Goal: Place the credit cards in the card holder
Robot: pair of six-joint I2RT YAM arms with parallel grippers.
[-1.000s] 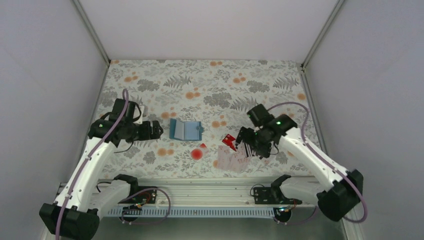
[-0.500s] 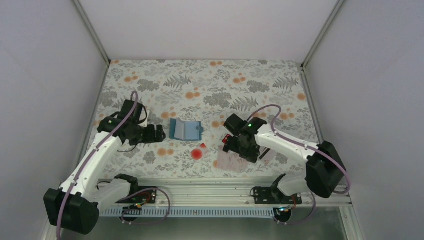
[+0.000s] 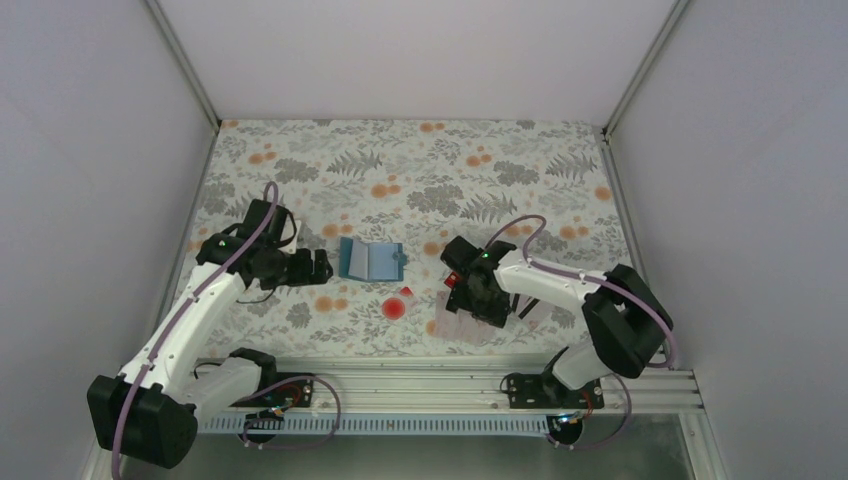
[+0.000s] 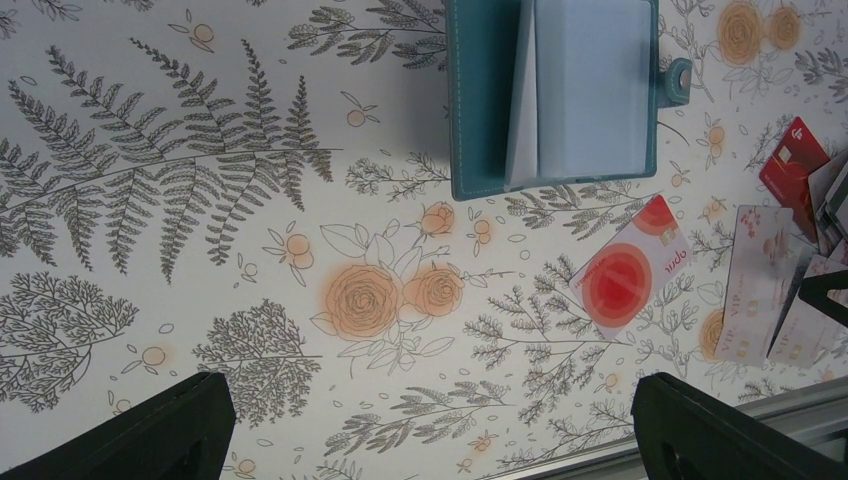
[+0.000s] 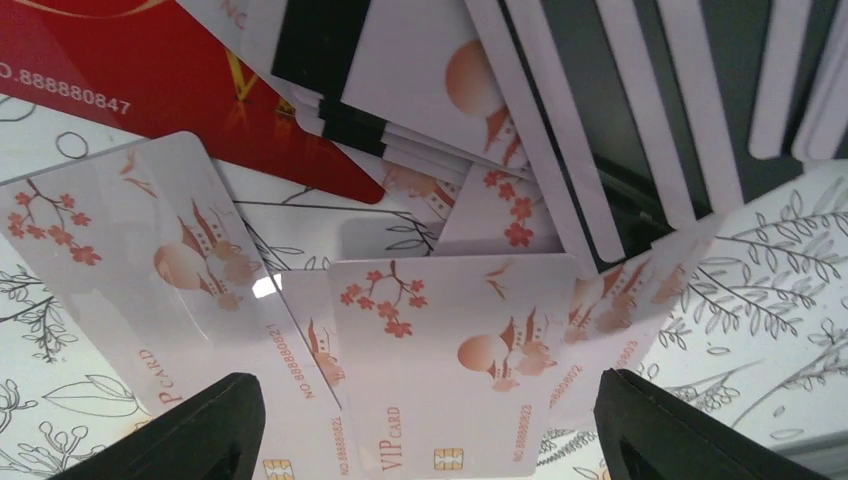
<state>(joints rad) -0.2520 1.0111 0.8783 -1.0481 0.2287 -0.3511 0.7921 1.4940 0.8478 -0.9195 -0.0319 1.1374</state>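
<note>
Overhead view, read from left to right. The left gripper [image 3: 318,265] hangs high over the floral tablecloth [image 3: 400,170] with its jaws spread wide and nothing between them; in its wrist view the two dark fingers [image 4: 130,430] sit at the lower corners of the frame, well apart. The card holder [image 3: 371,259], a small blue wallet, lies open on the cloth at 3 o'clock from this gripper, near it but not touching, with its closing tab on the side away from the gripper. In the left wrist view the card holder [image 4: 555,90] appears at 1 o'clock of the left gripper [image 4: 430,430], its pale inner leaf partly raised. A single card with a red disc [image 3: 398,304] lies flat at 5 o'clock from the holder, apart from it. Further right, the credit cards [image 3: 465,322] form a loose, overlapping heap, with a red card [image 3: 457,279] at its 11 o'clock edge. The right gripper [image 3: 478,300] is lowered directly onto this heap, covering its upper part. In the right wrist view the right gripper [image 5: 425,440] stands with jaws wide, its fingers [image 5: 190,430] to either side of a pale card marked VIP that lies uppermost among the credit cards [image 5: 460,340]; whether the fingers touch that card cannot be told. The red card [image 5: 150,70] shows at 11 o'clock there, partly under striped cards.
</note>
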